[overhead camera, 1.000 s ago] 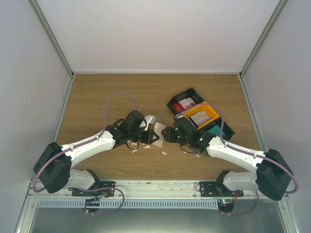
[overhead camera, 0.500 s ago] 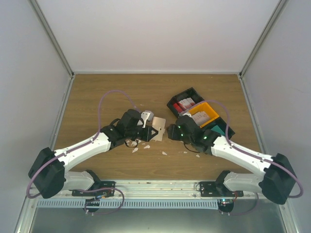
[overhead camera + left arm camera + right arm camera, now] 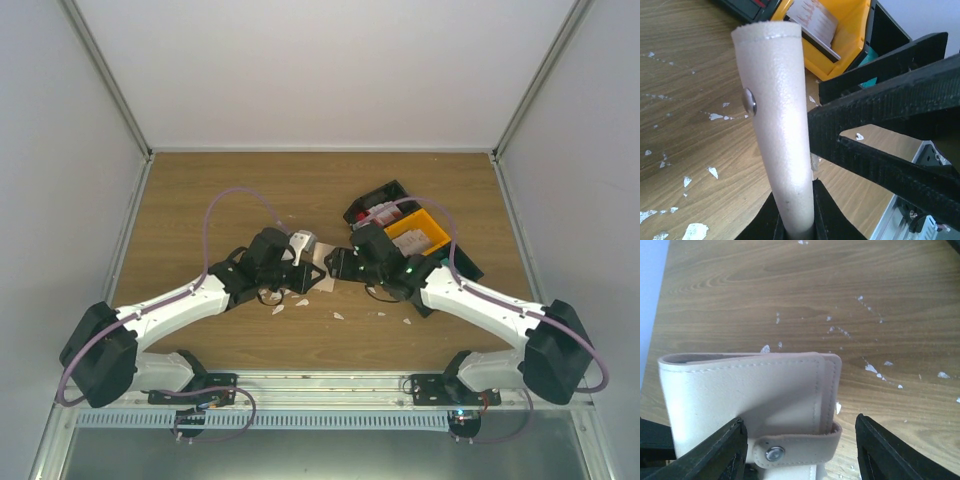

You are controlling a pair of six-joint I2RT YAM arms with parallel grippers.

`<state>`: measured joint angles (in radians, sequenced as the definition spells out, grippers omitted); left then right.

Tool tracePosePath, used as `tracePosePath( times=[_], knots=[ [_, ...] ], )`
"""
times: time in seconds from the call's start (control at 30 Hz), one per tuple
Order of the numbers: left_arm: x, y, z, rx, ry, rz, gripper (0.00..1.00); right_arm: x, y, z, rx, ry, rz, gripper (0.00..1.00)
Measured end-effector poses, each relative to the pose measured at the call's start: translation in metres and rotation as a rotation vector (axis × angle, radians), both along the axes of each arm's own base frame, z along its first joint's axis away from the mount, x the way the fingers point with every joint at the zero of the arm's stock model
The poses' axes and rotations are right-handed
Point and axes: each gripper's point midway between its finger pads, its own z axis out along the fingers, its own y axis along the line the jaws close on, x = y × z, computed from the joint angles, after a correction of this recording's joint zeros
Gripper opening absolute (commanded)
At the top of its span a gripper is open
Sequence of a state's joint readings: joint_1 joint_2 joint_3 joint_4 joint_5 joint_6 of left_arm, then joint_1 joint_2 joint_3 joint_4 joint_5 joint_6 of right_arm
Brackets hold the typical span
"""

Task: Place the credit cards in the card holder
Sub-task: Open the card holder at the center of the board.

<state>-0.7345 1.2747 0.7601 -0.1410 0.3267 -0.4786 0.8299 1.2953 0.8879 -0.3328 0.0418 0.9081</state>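
With twelve o'clock at the far wall as seen from above, the card holder [image 3: 750, 395] hangs over the middle of the tabletop [image 3: 805, 290], and the two arms meet on it from opposite sides. The left pincer [image 3: 795, 205] comes in from about eight o'clock and is clamped on one end, holding it off the wood. Its long axis runs across the left fingertips, narrow edge toward that wrist. The right pincer [image 3: 800, 422] comes in from about four o'clock with its fingers wide apart, one in front of the broad beige face and one past its edge. Whether either finger touches the leather cannot be told. The snap tab [image 3: 790, 447] lies across the lower edge nearest the right wrist and looks fastened, so the holder appears shut. The coming move probably turns on the right fingers closing over that tab or the flap edge between them. The cards [image 3: 812, 17] are not in hand. One pale card rests in the yellow bin [image 3: 855, 30], and red ones lie in the black bin [image 3: 398, 188], at roughly two o'clock from the holder. Both bins are nearer the right arm. White scraps [image 3: 871, 368] dot the wood below.
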Motion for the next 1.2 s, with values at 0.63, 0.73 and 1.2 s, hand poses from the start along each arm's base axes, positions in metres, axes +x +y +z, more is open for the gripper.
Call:
tracePosePath(
  times=[0.63, 0.73, 1.2],
  knots=[
    [0.02, 0.021, 0.001, 0.037, -0.05, 0.114, 0.0, -0.014, -0.042, -0.05, -0.201, 0.084, -0.069, 0.59],
    [0.021, 0.022, 0.003, 0.036, -0.056, 0.121, 0.0, -0.015, -0.04, -0.049, -0.204, 0.077, -0.051, 0.63],
    [0.017, 0.02, 0.009, 0.013, -0.055, 0.097, 0.0, -0.009, -0.008, 0.01, 0.081, -0.076, 0.057, 0.36]
  ],
)
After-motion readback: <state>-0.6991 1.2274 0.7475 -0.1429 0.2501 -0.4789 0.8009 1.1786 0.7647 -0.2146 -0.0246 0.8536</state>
